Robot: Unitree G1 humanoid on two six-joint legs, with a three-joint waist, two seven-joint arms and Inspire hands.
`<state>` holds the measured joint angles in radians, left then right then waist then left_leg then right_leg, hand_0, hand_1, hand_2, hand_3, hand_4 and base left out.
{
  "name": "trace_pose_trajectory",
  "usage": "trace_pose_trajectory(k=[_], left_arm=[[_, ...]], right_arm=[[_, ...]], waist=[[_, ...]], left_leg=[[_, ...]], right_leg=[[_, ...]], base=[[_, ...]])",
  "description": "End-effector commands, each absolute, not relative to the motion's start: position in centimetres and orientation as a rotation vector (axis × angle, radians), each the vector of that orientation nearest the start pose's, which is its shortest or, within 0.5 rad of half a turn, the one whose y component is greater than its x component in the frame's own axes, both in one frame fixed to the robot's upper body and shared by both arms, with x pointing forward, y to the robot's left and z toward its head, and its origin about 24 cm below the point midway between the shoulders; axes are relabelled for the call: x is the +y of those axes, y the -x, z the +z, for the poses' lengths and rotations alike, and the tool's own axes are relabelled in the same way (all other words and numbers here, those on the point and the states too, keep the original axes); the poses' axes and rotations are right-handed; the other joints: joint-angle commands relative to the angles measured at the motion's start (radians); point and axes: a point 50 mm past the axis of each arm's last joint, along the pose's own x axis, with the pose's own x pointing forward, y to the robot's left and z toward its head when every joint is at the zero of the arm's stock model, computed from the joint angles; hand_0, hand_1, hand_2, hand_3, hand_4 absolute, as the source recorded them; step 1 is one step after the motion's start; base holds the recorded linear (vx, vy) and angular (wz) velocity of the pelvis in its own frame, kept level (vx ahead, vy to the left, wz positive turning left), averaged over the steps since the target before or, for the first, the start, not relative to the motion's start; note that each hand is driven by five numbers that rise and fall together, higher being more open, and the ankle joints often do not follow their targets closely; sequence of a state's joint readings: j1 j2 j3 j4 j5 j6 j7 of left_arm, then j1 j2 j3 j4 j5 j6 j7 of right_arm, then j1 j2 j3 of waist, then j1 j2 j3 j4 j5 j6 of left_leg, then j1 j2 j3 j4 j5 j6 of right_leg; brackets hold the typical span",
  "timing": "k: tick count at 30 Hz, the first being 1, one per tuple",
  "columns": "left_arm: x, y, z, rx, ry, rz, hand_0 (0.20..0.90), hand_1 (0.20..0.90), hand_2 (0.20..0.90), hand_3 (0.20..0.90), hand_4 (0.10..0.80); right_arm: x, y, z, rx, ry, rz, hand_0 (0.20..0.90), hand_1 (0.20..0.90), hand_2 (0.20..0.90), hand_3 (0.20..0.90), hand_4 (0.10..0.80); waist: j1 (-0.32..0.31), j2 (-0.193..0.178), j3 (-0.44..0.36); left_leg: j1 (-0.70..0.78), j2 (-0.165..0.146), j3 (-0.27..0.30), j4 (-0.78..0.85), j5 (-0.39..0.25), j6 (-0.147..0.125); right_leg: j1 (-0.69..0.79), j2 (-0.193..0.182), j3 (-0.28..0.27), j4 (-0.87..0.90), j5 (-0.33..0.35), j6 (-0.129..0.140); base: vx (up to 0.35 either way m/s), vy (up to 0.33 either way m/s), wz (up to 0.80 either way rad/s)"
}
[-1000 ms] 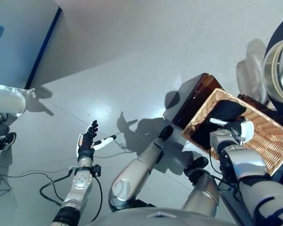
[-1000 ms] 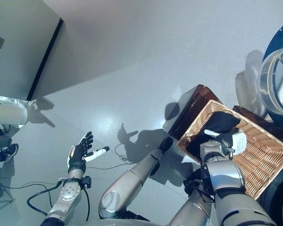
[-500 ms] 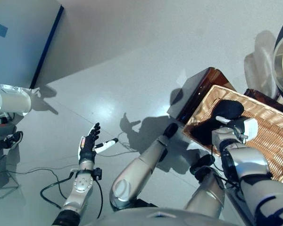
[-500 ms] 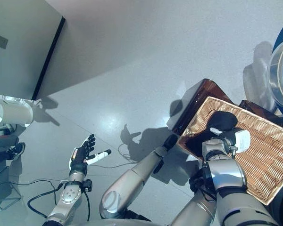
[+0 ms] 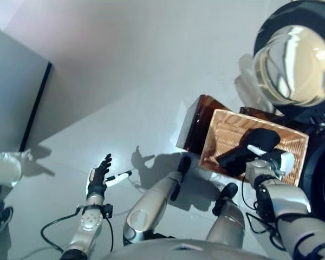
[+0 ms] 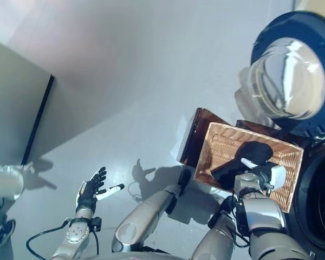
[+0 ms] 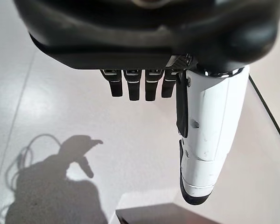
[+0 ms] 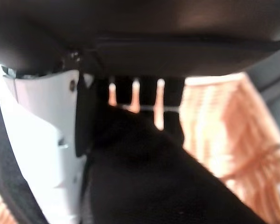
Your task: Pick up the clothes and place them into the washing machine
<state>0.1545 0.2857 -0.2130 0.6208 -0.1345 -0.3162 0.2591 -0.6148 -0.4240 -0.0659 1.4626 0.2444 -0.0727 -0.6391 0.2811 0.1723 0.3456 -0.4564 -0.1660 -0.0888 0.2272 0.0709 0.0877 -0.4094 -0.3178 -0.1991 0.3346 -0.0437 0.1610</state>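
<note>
Left hand (image 5: 97,179) hangs idle over bare floor, fingers straight and released; right hand (image 5: 271,162) curls round the black garment (image 5: 244,151) in the wicker basket (image 5: 227,127). Best to grip deeper before lifting toward the washing machine (image 6: 314,200). Only the right wrist view shows cloth between fingers and thumb

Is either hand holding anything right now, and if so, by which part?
The right hand grips the black garment in the wicker basket, bunched at its upper end. The left hand is open and empty.
</note>
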Motion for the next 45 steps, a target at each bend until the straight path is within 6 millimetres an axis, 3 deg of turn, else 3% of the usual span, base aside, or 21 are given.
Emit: trace_pose_trajectory(k=[1,4,5,6,8,9,13,15,21,26,31,32,37,38,39,40,43,45], left_arm=[[22.8,-15.2,-8.6,0.432,-0.233,0.246,0.9,0.9,0.9,0.9,0.8],[22.6,-14.0,-9.9,0.503,-0.207,0.25,0.9,0.9,0.9,0.9,0.8],[22.6,-13.9,-9.9,0.504,-0.207,0.249,0.9,0.9,0.9,0.9,0.8],[22.7,-13.3,-10.3,0.53,-0.18,0.272,0.9,0.9,0.9,0.9,0.8],[22.7,-13.1,-10.5,0.541,-0.179,0.273,0.9,0.9,0.9,0.9,0.8],[22.2,-12.7,-11.2,0.574,-0.134,0.283,0.9,0.9,0.9,0.9,0.8],[21.6,-12.5,-11.5,0.587,-0.095,0.274,0.9,0.9,0.9,0.9,0.8],[20.9,-12.3,-11.5,0.58,-0.052,0.267,0.9,0.9,0.9,0.9,0.8],[19.9,-12.3,-11.5,0.574,-0.032,0.216,0.9,0.9,0.9,0.9,0.8],[19.3,-12.2,-11.6,0.577,-0.03,0.195,0.9,0.9,0.9,0.9,0.8],[18.5,-12.1,-11.8,0.587,-0.041,0.164,0.9,0.9,0.9,0.9,0.8],[18.7,-12.1,-11.7,0.583,-0.043,0.17,0.9,0.9,0.9,0.9,0.8],[18.5,-12.6,-11.3,0.549,-0.027,0.165,0.9,0.9,0.9,0.9,0.8],[18.4,-12.7,-11.3,0.546,-0.023,0.164,0.9,0.9,0.9,0.9,0.8],[18.3,-12.8,-11.1,0.537,-0.016,0.157,0.9,0.9,0.9,0.9,0.8],[18.5,-12.8,-11.0,0.53,-0.018,0.154,0.9,0.9,0.9,0.9,0.8],[19.1,-13.0,-10.6,0.51,-0.026,0.171,0.9,0.9,0.9,0.9,0.8],[19.3,-12.8,-10.7,0.515,-0.028,0.182,0.9,0.9,0.9,0.9,0.8]], right_arm=[[-34.6,-25.9,-1.4,0.488,0.237,-1.073,0.2,0.2,0.2,0.2,0.3],[-32.4,-24.9,-3.6,0.448,0.067,-1.034,0.2,0.2,0.2,0.2,0.3],[-32.4,-24.9,-3.7,0.449,0.067,-1.035,0.2,0.2,0.2,0.2,0.3],[-30.7,-24.7,-4.3,0.366,-0.139,-1.022,0.2,0.2,0.2,0.2,0.3],[-30.1,-24.3,-4.5,0.329,-0.196,-1.041,0.2,0.2,0.2,0.2,0.3],[-28.7,-24.0,-5.1,0.249,-0.476,-1.052,0.2,0.2,0.2,0.2,0.3],[-28.1,-23.9,-5.4,0.172,-0.681,-1.08,0.2,0.2,0.2,0.2,0.3],[-28.0,-24.8,-4.1,0.036,-0.84,-1.116,0.2,0.2,0.2,0.2,0.3],[-29.5,-25.9,-2.2,-0.07,-0.898,-1.173,0.2,0.2,0.2,0.2,0.3],[-32.8,-28.0,3.4,-0.278,-0.918,-1.237,0.2,0.2,0.2,0.2,0.3],[-34.9,-28.7,6.8,-0.367,-0.88,-1.283,0.2,0.2,0.2,0.2,0.3],[-36.3,-28.8,8.7,-0.41,-0.85,-1.298,0.2,0.2,0.2,0.2,0.3],[-39.5,-28.9,15.6,-0.597,-0.78,-1.292,0.2,0.2,0.2,0.2,0.3],[-39.5,-29.0,15.8,-0.6,-0.777,-1.292,0.2,0.2,0.2,0.2,0.3],[-40.3,-28.6,17.6,-0.659,-0.762,-1.3,0.2,0.2,0.2,0.2,0.3],[-41.2,-28.1,20.5,-0.737,-0.71,-1.305,0.2,0.2,0.2,0.2,0.3],[-42.2,-26.3,26.3,-0.921,-0.582,-1.285,0.2,0.2,0.2,0.2,0.3],[-42.1,-25.4,28.9,-0.999,-0.49,-1.297,0.2,0.2,0.2,0.2,0.3]], waist=[[-0.015,0.016,-0.031],[-0.054,0.016,-0.04],[-0.054,0.016,-0.041],[-0.077,0.019,-0.043],[-0.087,0.019,-0.045],[-0.101,0.026,-0.047],[-0.104,0.048,-0.052],[-0.107,0.071,-0.051],[-0.105,0.104,-0.045],[-0.104,0.169,-0.045],[-0.116,0.211,-0.042],[-0.12,0.225,-0.048],[-0.129,0.254,-0.06],[-0.127,0.258,-0.057],[-0.13,0.261,-0.057],[-0.135,0.259,-0.061],[-0.148,0.258,-0.059],[-0.155,0.255,-0.053]], left_leg=[[-0.016,0.017,0.007,0.001,-0.044,-0.071],[0.02,0.022,0.016,-0.023,-0.04,-0.077],[0.022,0.021,0.015,-0.024,-0.039,-0.077],[0.033,0.021,0.021,-0.033,-0.038,-0.077],[0.037,0.023,0.026,-0.039,-0.038,-0.076],[0.036,0.023,0.03,-0.042,-0.04,-0.075],[0.025,0.016,0.033,-0.034,-0.043,-0.072],[0.019,0.012,0.034,-0.033,-0.044,-0.071],[0.009,0.005,0.039,-0.019,-0.048,-0.071],[0.003,-0.006,0.05,-0.03,-0.043,-0.077],[0.002,-0.009,0.065,-0.028,-0.041,-0.073],[0.006,-0.012,0.073,-0.023,-0.055,-0.071],[0.015,-0.013,0.094,-0.033,-0.06,-0.067],[0.01,-0.012,0.096,-0.036,-0.049,-0.066],[0.011,-0.012,0.098,-0.037,-0.052,-0.066],[0.013,-0.013,0.102,-0.032,-0.063,-0.065],[0.003,-0.011,0.105,-0.029,-0.065,-0.065],[-0.005,-0.007,0.11,-0.025,-0.064,-0.065]], right_leg=[[0.026,0.046,0.001,-0.048,0.031,-0.087],[0.058,0.054,0.0,-0.077,0.034,-0.082],[0.06,0.054,-0.001,-0.078,0.034,-0.082],[0.061,0.059,0.006,-0.084,0.037,-0.081],[0.057,0.06,0.012,-0.081,0.038,-0.081],[0.049,0.061,0.019,-0.08,0.036,-0.08],[0.035,0.056,0.025,-0.072,0.033,-0.081],[0.022,0.051,0.031,-0.064,0.028,-0.082],[0.011,0.046,0.043,-0.05,0.025,-0.083],[0.0,0.034,0.062,-0.051,0.025,-0.079],[-0.011,0.038,0.09,-0.046,0.032,-0.078],[-0.017,0.035,0.105,-0.039,0.024,-0.075],[-0.04,0.038,0.14,-0.032,0.022,-0.072],[-0.046,0.039,0.142,-0.035,0.034,-0.073],[-0.05,0.04,0.148,-0.03,0.028,-0.074],[-0.056,0.04,0.153,-0.015,0.012,-0.076],[-0.079,0.047,0.16,0.0,0.01,-0.081],[-0.095,0.053,0.17,0.012,0.008,-0.083]], base=[[0.041,0.001,-0.31],[0.04,-0.013,-0.27],[0.035,0.014,-0.16],[0.015,0.035,-0.13],[0.011,0.035,-0.12],[0.0,0.021,-0.18],[-0.011,0.03,-0.14],[-0.023,0.056,0.0],[-0.009,0.016,0.0],[-0.014,0.042,0.0],[0.024,0.051,-0.1],[0.057,0.076,-0.11],[0.022,0.042,-0.26],[0.012,0.017,-0.1],[0.011,-0.006,-0.12],[0.036,-0.011,-0.16],[0.005,-0.008,-0.06],[-0.029,0.001,-0.09]])
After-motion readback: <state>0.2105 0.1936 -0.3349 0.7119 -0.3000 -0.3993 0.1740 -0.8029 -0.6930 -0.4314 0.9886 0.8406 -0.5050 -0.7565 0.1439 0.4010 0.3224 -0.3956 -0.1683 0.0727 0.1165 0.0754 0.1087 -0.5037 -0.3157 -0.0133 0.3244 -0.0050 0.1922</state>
